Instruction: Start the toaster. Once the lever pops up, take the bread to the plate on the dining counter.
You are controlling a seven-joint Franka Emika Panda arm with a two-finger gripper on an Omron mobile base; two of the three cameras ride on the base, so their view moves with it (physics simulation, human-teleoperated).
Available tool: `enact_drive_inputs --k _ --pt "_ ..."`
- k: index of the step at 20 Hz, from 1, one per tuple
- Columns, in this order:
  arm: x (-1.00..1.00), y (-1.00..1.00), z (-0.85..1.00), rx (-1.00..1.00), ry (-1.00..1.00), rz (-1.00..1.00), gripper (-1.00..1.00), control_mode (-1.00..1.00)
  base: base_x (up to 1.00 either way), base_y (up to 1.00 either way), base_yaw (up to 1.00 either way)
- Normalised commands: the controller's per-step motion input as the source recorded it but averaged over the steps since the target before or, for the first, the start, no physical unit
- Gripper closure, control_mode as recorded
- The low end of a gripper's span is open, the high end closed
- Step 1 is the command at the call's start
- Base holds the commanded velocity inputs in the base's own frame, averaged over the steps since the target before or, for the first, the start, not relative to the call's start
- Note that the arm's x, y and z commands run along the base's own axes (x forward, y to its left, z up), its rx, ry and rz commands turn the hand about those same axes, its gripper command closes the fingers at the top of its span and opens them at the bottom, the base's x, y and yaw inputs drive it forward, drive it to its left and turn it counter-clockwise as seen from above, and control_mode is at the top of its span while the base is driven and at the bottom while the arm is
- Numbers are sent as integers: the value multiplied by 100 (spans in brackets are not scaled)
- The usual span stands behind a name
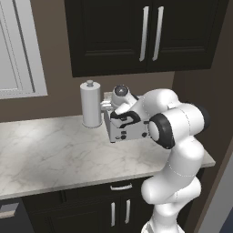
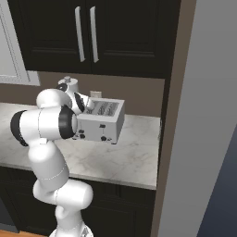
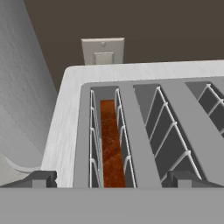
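Observation:
The silver-white toaster point(image 1: 129, 131) point(image 2: 102, 121) point(image 3: 131, 74) stands on the marble counter against the wall. The bread point(image 3: 111, 148), an orange-brown slice, sits down inside the toaster's leftmost slot in the hand view. My gripper point(image 3: 113, 179) hangs just above the toaster's top, open. Its two dark fingertips point(image 3: 41, 178) stand wide apart on either side of that slot and touch nothing. In both base views my forearm covers the toaster's near top corner. The plate and the dining counter are out of view.
A white paper-towel roll point(image 1: 91, 103) point(image 2: 68, 84) point(image 3: 17, 87) stands close beside the toaster. A wall outlet point(image 3: 103, 51) point(image 2: 96, 94) is behind it. Dark upper cabinets point(image 1: 145, 32) hang overhead. A brown side wall point(image 2: 173, 120) ends the counter point(image 1: 54, 150).

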Motion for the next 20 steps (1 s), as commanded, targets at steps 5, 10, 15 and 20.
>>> enact_drive_inputs --k 5,10,15,20 --pt "0 0 0 0 0 0 -100 -100 0 0 0" --pt "0 0 0 0 0 0 -100 -100 0 0 0" --pt "0 0 0 0 0 0 -100 -100 0 0 0" --pt "0 0 0 0 0 0 -100 -100 0 0 0"
